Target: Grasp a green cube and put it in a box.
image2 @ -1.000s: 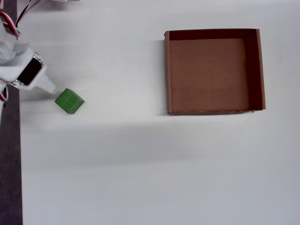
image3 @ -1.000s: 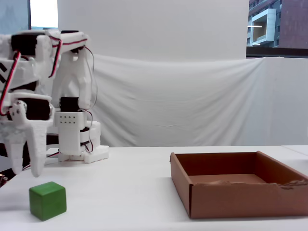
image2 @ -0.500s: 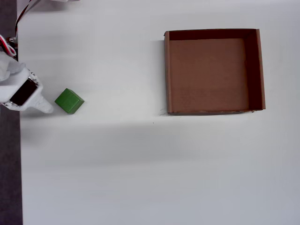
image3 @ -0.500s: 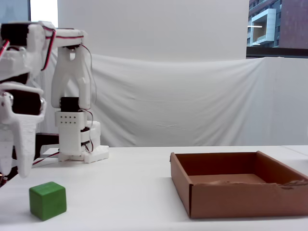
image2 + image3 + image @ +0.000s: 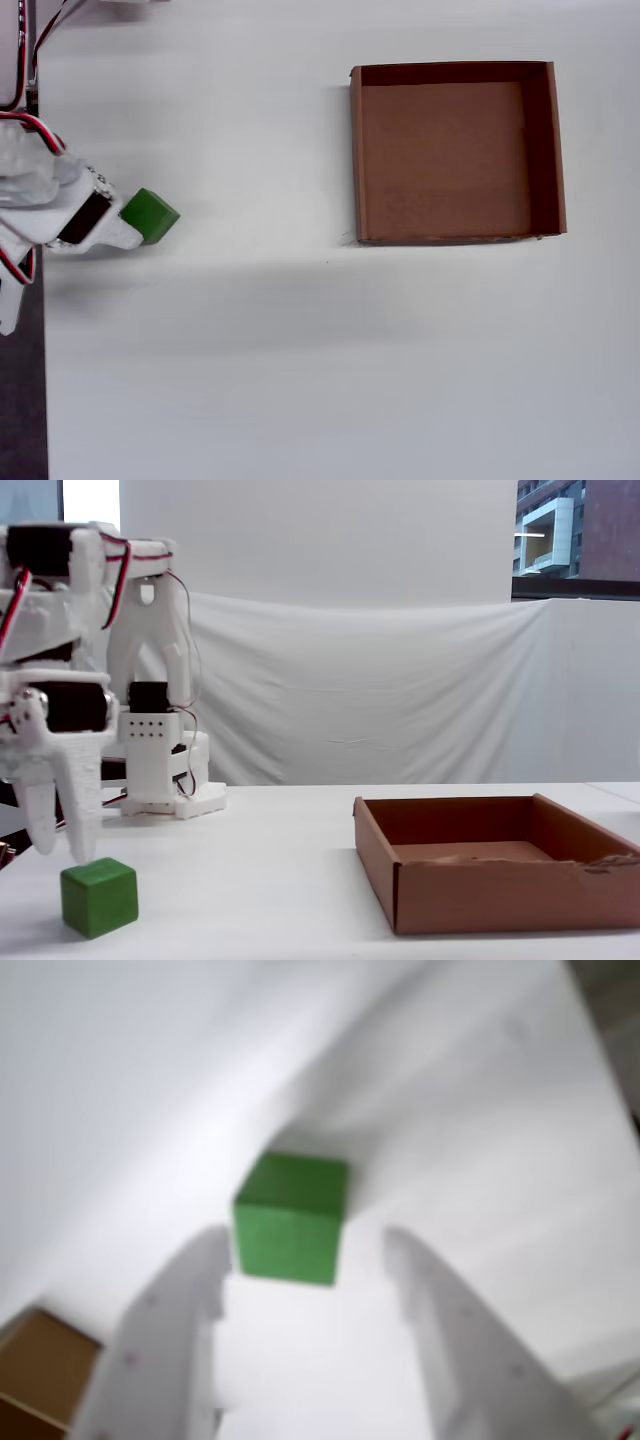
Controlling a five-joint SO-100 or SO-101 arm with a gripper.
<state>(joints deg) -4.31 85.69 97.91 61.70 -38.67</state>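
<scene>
The green cube (image 5: 290,1218) rests on the white table, just ahead of and between my white fingertips in the wrist view. My gripper (image 5: 305,1235) is open and empty, jaws spread wider than the cube. In the overhead view the cube (image 5: 150,214) is at the far left, at the tip of my gripper (image 5: 128,228). In the fixed view the gripper (image 5: 65,848) points down, tips just above and behind the cube (image 5: 98,896). The brown cardboard box (image 5: 356,150) stands empty at the upper right of the overhead view, far from the cube.
The arm's white base (image 5: 165,780) stands at the back left in the fixed view. The box (image 5: 500,890) is at the right there, and its corner (image 5: 40,1370) shows at the wrist view's lower left. The table's dark edge (image 5: 20,400) runs along the overhead view's left.
</scene>
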